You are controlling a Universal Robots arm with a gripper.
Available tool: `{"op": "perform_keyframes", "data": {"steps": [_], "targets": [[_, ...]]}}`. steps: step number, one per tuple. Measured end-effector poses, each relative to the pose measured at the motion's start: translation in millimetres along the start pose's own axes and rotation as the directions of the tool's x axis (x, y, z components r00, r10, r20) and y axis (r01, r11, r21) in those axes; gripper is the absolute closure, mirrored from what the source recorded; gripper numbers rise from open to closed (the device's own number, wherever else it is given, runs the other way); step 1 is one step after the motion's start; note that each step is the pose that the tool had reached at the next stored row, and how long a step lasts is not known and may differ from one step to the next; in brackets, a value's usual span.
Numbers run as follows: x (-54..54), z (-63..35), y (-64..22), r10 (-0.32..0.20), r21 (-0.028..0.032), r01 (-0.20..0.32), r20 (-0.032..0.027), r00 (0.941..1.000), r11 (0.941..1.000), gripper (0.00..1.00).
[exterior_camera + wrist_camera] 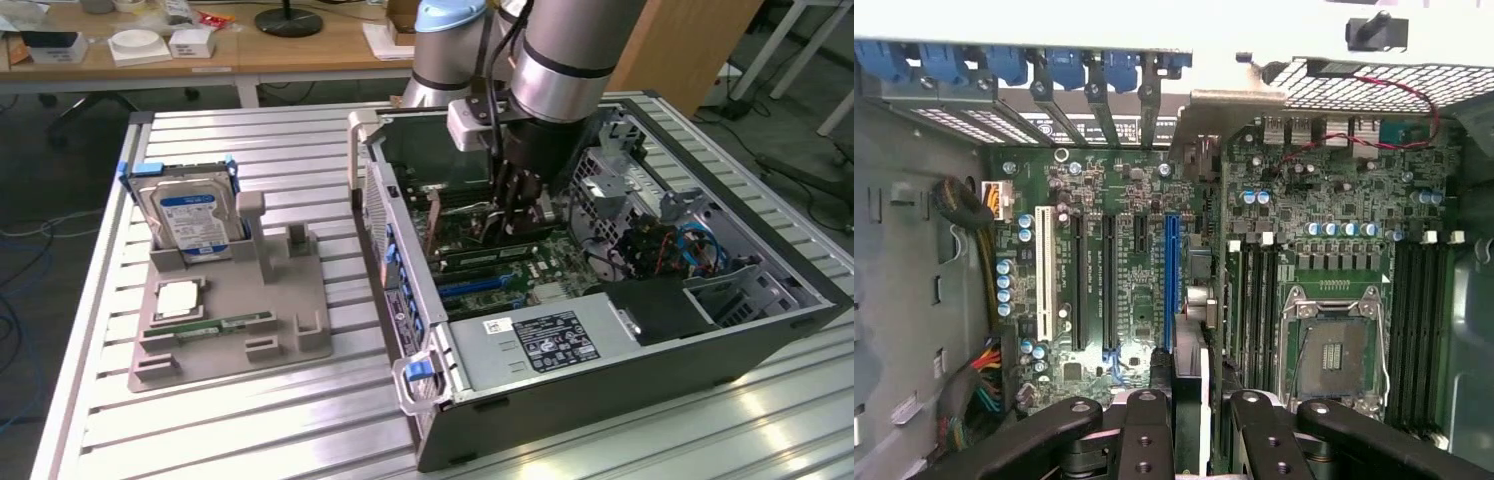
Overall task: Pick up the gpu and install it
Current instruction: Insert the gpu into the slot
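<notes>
My gripper [514,212] reaches down into the open computer case [747,330], over the motherboard [514,262]. It is shut on the gpu [1195,392], which stands on edge between the black fingers [1146,432]. In the wrist view the card shows edge-on as a dark slab with a pale strip. It lies in line with the long blue slot [1171,280] on the motherboard [1134,200]. In the exterior view the card's lower part is hidden behind the gripper and the case's inner parts.
A grey fixture [234,325] at the exterior view's left holds a hard drive [194,215] upright and a small square chip [180,298]. Inside the case are a power supply [547,342], cables [667,250], black slots [1092,285], a white slot [1041,278] and the CPU socket [1332,357].
</notes>
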State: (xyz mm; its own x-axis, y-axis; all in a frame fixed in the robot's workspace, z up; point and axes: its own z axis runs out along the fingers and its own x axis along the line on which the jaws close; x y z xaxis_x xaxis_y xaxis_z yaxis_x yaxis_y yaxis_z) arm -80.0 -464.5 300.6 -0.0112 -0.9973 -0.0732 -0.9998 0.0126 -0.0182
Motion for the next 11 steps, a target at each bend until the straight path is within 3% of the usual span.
{"op": "perform_keyframes", "data": {"steps": [5, 11], "targets": [[0.5, 1.5, 0.6, -0.004, 0.0007, 0.004, 0.0003, 1.0, 1.0, 0.73], [0.8, 4.5, 0.7, -0.052, -0.0027, 0.052, 0.0013, 0.9986, 0.9986, 0.73]]}}
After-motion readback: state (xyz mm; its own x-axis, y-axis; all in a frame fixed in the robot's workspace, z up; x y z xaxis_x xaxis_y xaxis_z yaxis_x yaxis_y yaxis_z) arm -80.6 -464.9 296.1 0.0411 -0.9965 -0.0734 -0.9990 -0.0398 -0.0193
